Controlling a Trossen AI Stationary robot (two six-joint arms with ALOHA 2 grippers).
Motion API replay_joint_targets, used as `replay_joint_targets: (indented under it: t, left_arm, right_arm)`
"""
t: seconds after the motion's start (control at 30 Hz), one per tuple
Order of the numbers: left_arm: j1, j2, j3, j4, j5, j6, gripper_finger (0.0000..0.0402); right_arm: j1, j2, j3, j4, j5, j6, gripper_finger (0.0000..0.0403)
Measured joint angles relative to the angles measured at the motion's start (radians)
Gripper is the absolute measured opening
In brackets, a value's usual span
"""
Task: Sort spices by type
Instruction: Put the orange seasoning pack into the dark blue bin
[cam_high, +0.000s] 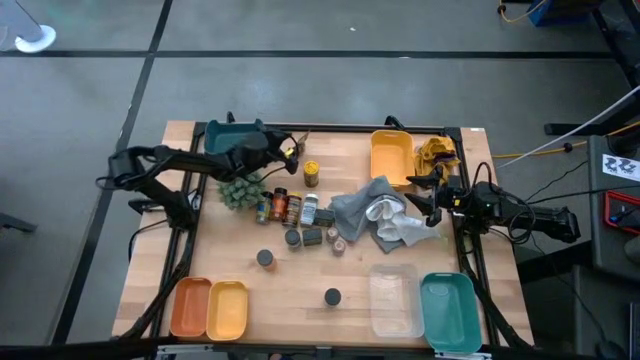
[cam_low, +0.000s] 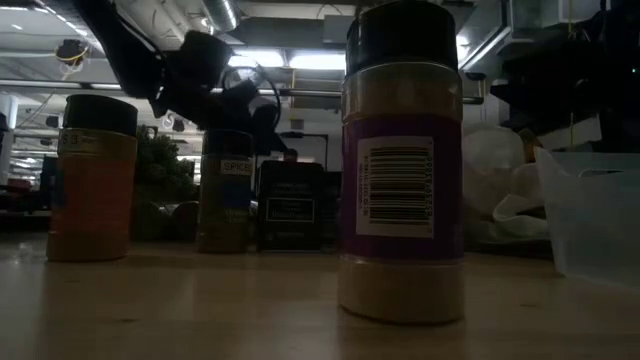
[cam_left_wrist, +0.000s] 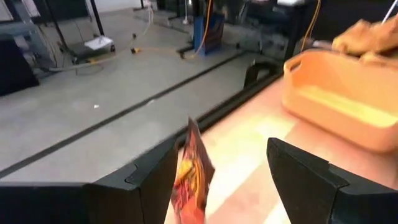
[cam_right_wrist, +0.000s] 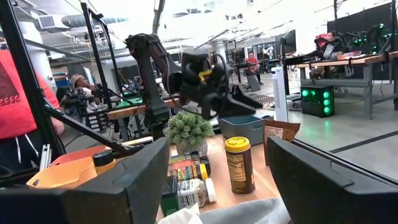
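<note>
A: Two fingers of the left gripper (cam_left_wrist: 217, 163) stand apart around the orange packet (cam_left_wrist: 191, 174), near the yellow-lidded jar (cam_high: 312, 172); nothing gripped.
B: Rise straight, so it won't tip. The right gripper (cam_high: 432, 196) waits open, empty.

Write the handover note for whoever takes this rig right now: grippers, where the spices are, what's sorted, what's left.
Left gripper: open, at the table's far edge by the teal bin; a small spice packet stands between its fingers, seemingly not clamped.
Right gripper: open, empty, over the grey and white cloths.
Spices: yellow-lidded jar stands alone; a cluster of jars sits beside the plant ball; two dark-lidded jars stand nearer the front.
Done: no spices visible in the bins.
Left: nearly everything.
</note>
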Motion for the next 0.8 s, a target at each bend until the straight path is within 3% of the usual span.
replay_joint_targets:
  t: [0.57, 0.8]
  left_arm:
    - [0.055, 0.185, 0.005, 0.067, 0.008, 0.003, 0.0237]
    - [0.085, 0.264, 0.084, 0.076, 0.067, 0.034, 0.0237]
  right_arm:
    - [0.0, 0.0, 0.0, -0.002, 0.0, 0.0, 0.0269]
    - [0.0, 0.0, 0.0, -0.003, 0.001, 0.0, 0.0269]
